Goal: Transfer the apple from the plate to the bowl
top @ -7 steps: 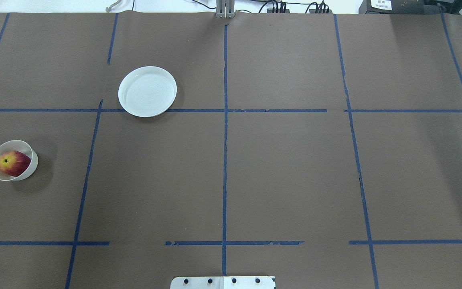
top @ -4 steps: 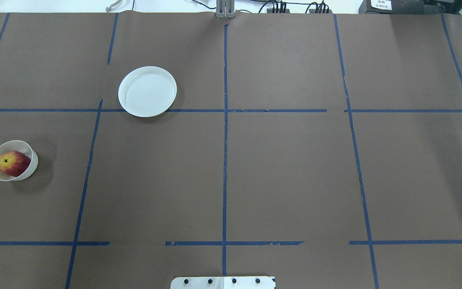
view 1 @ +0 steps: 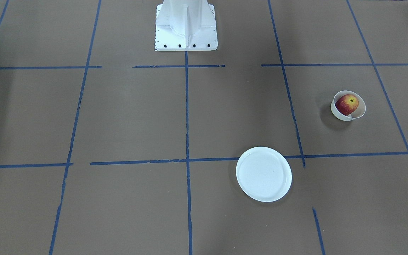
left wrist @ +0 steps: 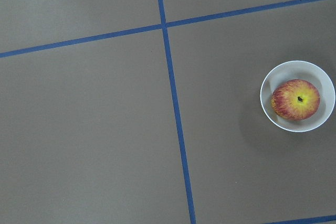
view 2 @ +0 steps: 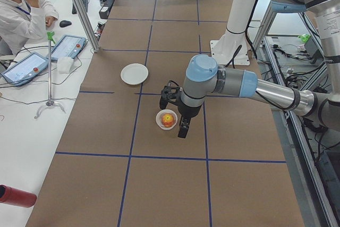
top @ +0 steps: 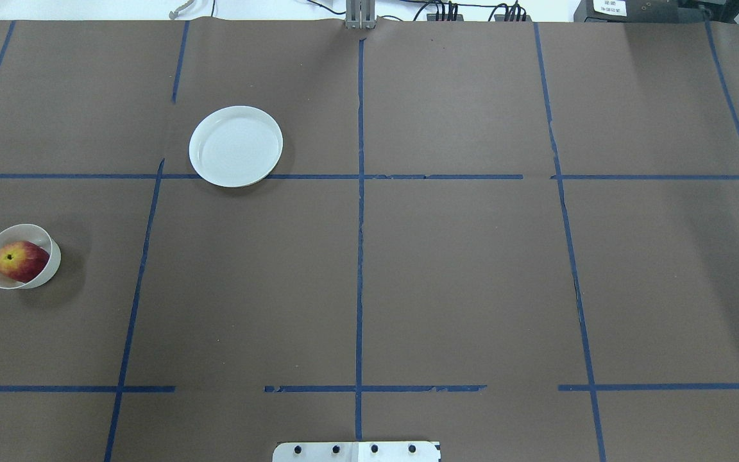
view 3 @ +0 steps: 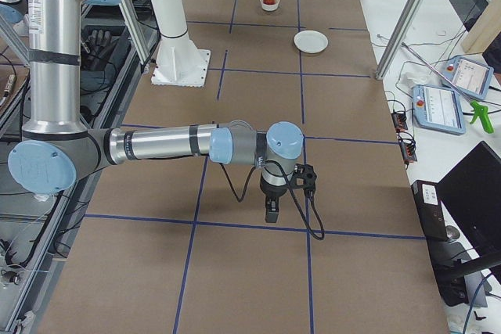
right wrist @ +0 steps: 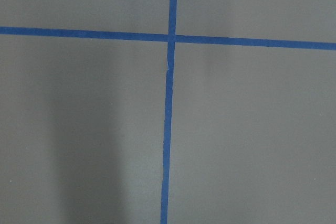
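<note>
Apple [top: 20, 261] sitting in bowl [top: 50, 256] at left edge — plate [top: 236, 146] bare, well apart, over a blue tape line [top: 408, 176].

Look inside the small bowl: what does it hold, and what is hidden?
The bowl holds one red apple, its yellow stem dimple facing up, filling most of it. The bowl's floor beneath the apple is covered and cannot be seen.

Nothing legible from my cameras. White label [top: 609, 7] on black box [top: 655, 9], far right of flat round white plate [top: 236, 146]: too blurred.
</note>
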